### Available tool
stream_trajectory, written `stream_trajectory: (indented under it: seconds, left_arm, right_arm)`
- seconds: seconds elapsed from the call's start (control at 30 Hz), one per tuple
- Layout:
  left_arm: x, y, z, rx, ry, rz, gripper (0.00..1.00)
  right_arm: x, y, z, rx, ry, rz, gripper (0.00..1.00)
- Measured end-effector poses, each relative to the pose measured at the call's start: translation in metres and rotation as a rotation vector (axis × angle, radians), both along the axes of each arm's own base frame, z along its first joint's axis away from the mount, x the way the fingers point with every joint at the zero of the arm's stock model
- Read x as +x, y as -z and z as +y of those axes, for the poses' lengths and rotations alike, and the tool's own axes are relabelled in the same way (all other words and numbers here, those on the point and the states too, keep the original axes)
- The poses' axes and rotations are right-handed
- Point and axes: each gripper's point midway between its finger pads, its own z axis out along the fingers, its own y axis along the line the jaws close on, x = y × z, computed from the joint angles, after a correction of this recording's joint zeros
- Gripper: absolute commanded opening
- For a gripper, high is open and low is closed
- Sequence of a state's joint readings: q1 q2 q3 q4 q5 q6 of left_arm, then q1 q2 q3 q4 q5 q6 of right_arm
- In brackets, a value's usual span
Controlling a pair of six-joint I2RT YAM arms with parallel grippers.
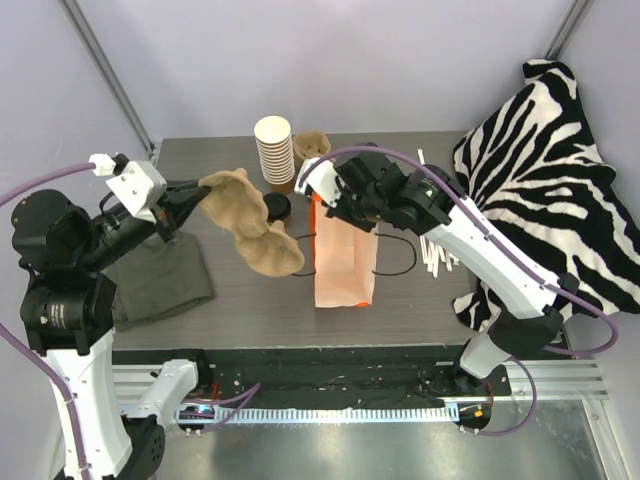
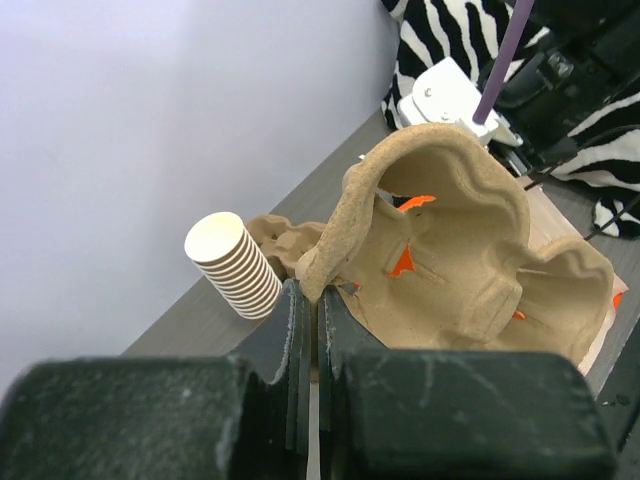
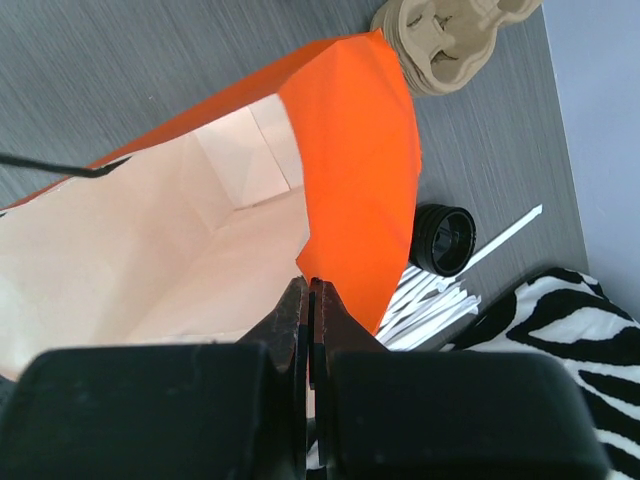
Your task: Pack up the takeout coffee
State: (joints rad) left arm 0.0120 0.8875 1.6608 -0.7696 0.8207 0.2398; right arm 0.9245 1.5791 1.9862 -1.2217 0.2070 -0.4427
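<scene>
The takeout coffee (image 1: 278, 207), a small cup under a black lid, stands left of the orange paper bag, partly hidden by a pulp cup carrier (image 1: 250, 225). My left gripper (image 1: 200, 190) is shut on that carrier's edge and holds it in the air left of the bag (image 1: 345, 265). In the left wrist view the carrier (image 2: 460, 250) fills the space ahead of the gripper (image 2: 318, 290). My right gripper (image 1: 318, 195) is shut on the bag's far rim. The right wrist view shows the gripper (image 3: 312, 285) pinching the orange flap (image 3: 350, 150), with the pale inside open.
A tall stack of lidless cups (image 1: 275, 150) and a second carrier (image 1: 312, 145) stand at the back. Black lids (image 3: 445, 238) and white straws (image 1: 435, 255) lie right of the bag. A zebra cloth (image 1: 540, 170) covers the right side, and a dark cloth (image 1: 160, 280) lies on the left.
</scene>
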Motion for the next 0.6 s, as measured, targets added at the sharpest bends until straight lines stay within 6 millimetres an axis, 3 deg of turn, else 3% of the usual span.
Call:
stream_trajectory:
  seconds: [0.2, 0.33, 0.5, 0.6]
  left_arm:
    - [0.021, -0.009, -0.010, -0.014, 0.040, -0.006, 0.00]
    - [0.034, 0.000, -0.022, 0.008, 0.057, 0.006, 0.00]
    - [0.046, 0.017, -0.052, 0.071, 0.089, -0.011, 0.00]
    - [0.048, 0.014, -0.061, 0.084, 0.084, -0.051, 0.00]
  right_arm:
    - [0.020, 0.009, 0.004, 0.005, 0.054, 0.023, 0.01]
    - [0.037, 0.012, 0.003, 0.026, 0.096, 0.044, 0.01]
    - [0.057, 0.013, -0.006, 0.060, 0.156, 0.069, 0.01]
    - [0.062, 0.010, -0.007, 0.081, 0.171, 0.070, 0.01]
